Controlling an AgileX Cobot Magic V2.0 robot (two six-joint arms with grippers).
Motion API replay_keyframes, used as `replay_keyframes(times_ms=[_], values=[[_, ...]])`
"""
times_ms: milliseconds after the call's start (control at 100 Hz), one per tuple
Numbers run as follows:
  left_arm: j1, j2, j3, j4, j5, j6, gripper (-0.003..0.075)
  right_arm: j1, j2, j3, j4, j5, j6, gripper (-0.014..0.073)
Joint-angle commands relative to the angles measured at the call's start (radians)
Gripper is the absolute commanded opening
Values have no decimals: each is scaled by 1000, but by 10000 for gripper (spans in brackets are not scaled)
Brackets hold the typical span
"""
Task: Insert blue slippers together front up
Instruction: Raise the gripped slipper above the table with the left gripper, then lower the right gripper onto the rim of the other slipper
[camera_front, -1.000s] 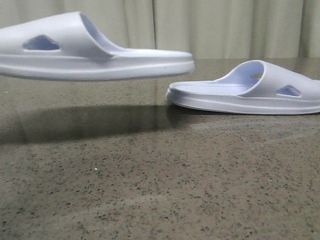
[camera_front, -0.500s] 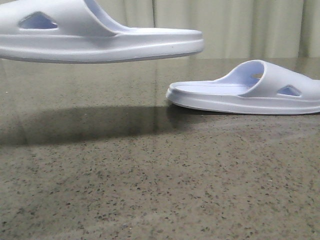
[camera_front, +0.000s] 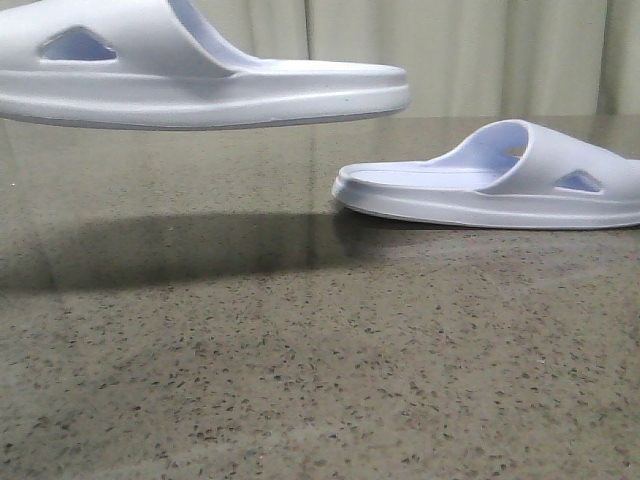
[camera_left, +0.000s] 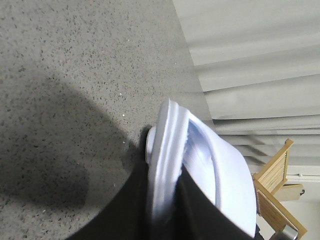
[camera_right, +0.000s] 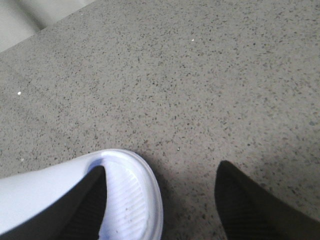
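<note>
One pale blue slipper (camera_front: 200, 80) hangs in the air at the upper left, level, its shadow on the dark speckled table (camera_front: 320, 380) below. The other slipper (camera_front: 490, 185) lies flat on the table to the right, apart from it. Pale curtains (camera_front: 450, 50) hang behind.

The raised slipper (camera_front: 200, 75) runs off the front view's left edge, hiding whatever holds it; the resting slipper's (camera_front: 500, 180) toe is cropped at the right.

Two pale blue slippers are present, one raised slipper (camera_front: 200, 75) and one resting slipper (camera_front: 495, 185), with one speckled table (camera_front: 300, 380) and one wooden chair (camera_left: 277, 185).
</note>
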Motion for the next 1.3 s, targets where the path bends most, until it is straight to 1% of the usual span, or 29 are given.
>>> replay_keyframes(times_ms=[0, 220, 1030, 1170, 1290], values=[[1, -11, -25, -44, 25, 0, 16, -5, 8, -51, 17, -75, 1, 404], [1, -11, -25, -40, 25, 0, 16, -5, 45, -76, 19, -75, 1, 404], [1, -11, -25, -40, 24, 0, 16, -5, 139, -84, 19, -75, 1, 404], [1, -11, -25, -40, 24, 0, 16, -5, 147, -84, 38, -67, 1, 404], [1, -11, -25, -40, 24, 0, 16, 15, 147, -84, 40, -67, 1, 404]])
